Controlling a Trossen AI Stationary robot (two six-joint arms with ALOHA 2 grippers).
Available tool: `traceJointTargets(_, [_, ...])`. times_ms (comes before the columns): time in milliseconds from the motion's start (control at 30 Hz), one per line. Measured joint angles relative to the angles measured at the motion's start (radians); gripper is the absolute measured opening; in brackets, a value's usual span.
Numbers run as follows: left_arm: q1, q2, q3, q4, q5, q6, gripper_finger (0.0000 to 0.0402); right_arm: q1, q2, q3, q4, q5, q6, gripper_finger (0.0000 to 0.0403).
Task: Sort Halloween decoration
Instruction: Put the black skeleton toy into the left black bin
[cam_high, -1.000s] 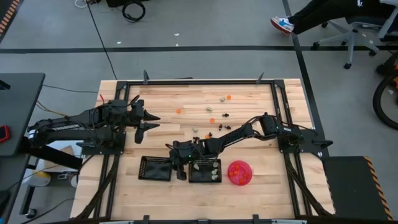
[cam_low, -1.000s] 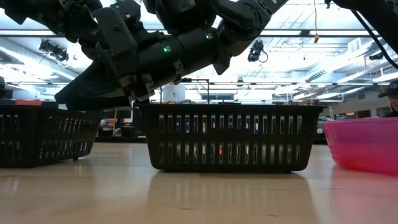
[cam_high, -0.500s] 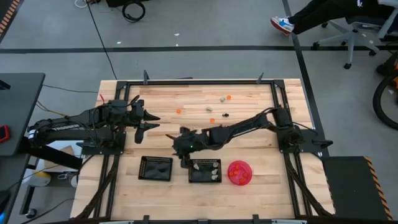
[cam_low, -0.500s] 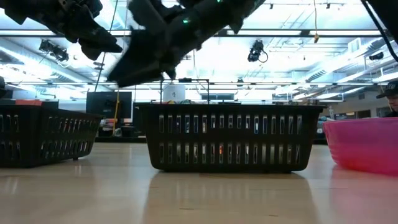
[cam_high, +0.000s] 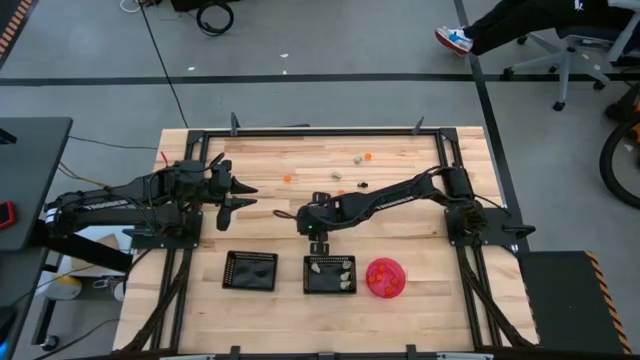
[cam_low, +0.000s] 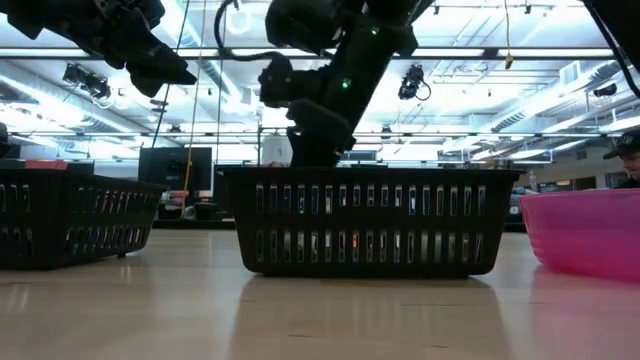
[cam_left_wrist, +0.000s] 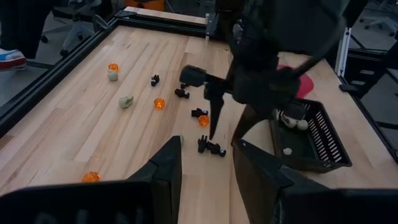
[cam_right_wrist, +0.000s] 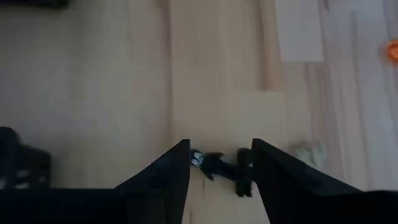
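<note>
Pale wooden worktop (cam_high: 400, 190) from above: I see my right tool (cam_high: 318, 232) hanging just behind the middle black mesh tray (cam_high: 329, 274), my left tool (cam_high: 240, 196) waiting apart. Scattered orange, black and cream Halloween trinkets (cam_high: 341, 194) lie behind. Right wrist: my tool's fingers (cam_right_wrist: 163, 177) stand apart, empty, straddling small black trinkets (cam_right_wrist: 222, 165). Left wrist: fingers (cam_left_wrist: 166, 168) parted, holding nothing.

A robotics lab: grey concrete floor (cam_high: 330, 50) with taped lines, an office chair (cam_high: 575, 50), monitors (cam_low: 175, 165), ceiling strip lights (cam_low: 480, 75).
</note>
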Motion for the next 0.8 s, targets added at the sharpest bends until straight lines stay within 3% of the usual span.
traceJointTargets(333, [0.000,0.000,0.000,-0.006,0.000,0.000,0.0116,-0.047,0.001,-0.114,0.077,0.002,0.020,0.0173])
traceJointTargets(800, [0.000,0.000,0.000,-0.006,0.000,0.000,0.0116,-0.066,-0.002,-0.132,0.075,-0.042,0.012,0.0168])
